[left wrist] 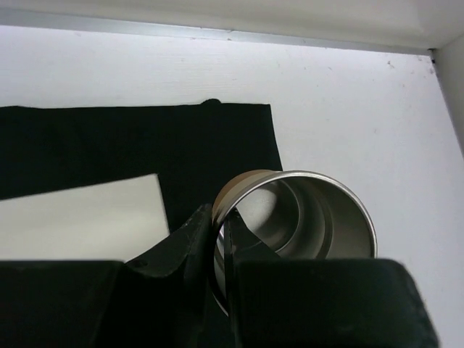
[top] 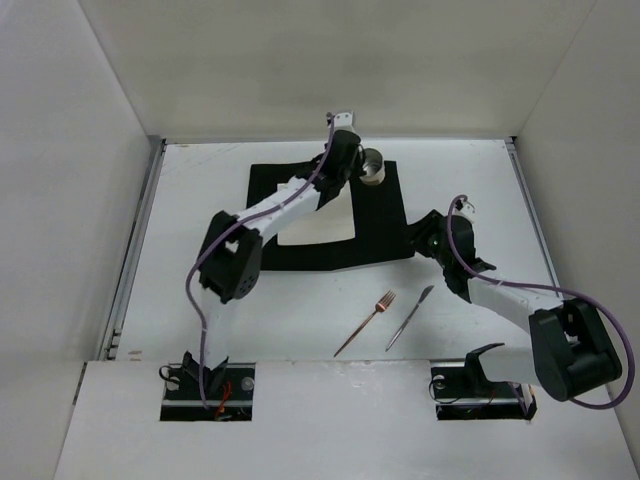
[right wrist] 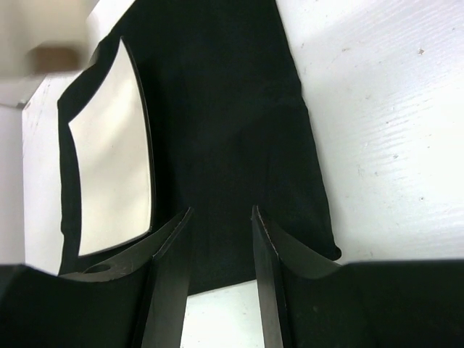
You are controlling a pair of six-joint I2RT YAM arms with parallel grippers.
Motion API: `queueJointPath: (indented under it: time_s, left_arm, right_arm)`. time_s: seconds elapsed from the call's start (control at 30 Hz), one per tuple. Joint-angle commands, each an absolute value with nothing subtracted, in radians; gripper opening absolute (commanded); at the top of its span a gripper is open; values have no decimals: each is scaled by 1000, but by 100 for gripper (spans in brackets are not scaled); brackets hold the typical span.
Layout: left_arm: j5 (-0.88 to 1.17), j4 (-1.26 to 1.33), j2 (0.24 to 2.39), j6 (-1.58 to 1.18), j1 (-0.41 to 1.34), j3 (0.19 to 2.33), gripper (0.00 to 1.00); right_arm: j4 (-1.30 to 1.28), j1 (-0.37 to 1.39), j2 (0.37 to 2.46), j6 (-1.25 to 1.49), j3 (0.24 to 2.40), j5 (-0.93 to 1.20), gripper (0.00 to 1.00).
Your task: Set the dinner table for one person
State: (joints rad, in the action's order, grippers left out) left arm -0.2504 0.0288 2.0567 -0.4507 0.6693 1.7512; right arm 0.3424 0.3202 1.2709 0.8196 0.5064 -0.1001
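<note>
Top external view: the left gripper (top: 352, 168) clamped the round steel cup (top: 373, 167) near the far edge of the matte white dinner table (top: 200, 190); the right gripper (top: 414, 240) hung, jaws parted, over the black cloth mat (top: 380, 215).

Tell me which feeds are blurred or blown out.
Top external: even light, sharp, only soft shadows. Left wrist: metal cup crisp, with glare along its rim; the left gripper is a dark foreground mass. Right wrist: dinner table nearly blown out, top-left corner blurred.
</note>
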Motion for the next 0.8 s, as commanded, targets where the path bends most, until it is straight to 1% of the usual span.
queueJointPath:
  time_s: [0.0,0.1,0.3,0.5,0.77]
  left_arm:
    - [-192,-50,2188,-446,663,1995,4]
    - [-196,-97,2310,-456,656,2150,4]
    - [-209,-129,2447,-468,656,2321,4]
    - [-215,-143,2520,-477,653,2379,4]
    - [-230,-146,2554,-474,651,2384,5]
  right_arm:
    - [354,317,1266,822,511,-140,43]
    - [364,318,1285,825,515,-124,43]
    - [373,323,1299,824,520,-115,43]
    - [376,324,1301,825,520,-101,43]
    - [377,324,1299,828,520,-84,43]
